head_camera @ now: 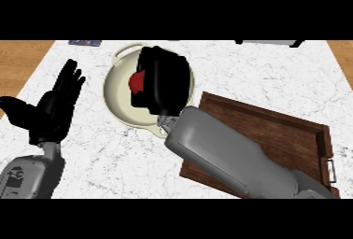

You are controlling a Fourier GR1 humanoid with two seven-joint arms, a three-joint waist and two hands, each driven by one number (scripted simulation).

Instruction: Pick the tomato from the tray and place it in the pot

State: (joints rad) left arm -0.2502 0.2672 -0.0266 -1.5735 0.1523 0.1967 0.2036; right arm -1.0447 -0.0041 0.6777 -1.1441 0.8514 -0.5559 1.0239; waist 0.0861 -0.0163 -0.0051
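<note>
The right hand and its forearm cover most of the pot, blocking its mouth from the tray side. The left hand stands open just left of the pot, narrowing that gap. Bare bench lies open beyond the tray, at upper right.

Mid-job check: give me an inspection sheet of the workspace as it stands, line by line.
Surface: white marbled counter, wood flooring beyond its edges.
Job's things: cream pot at centre left; red tomato over the pot, in the right hand; dark wooden tray to the pot's right.
Clutter: small blue item and a grey object at the far edge.
Hands: right hand curled round the tomato above the pot; left hand open, resting at the left.
Cables: nothing seen.
Surroundings: nothing seen.
</note>
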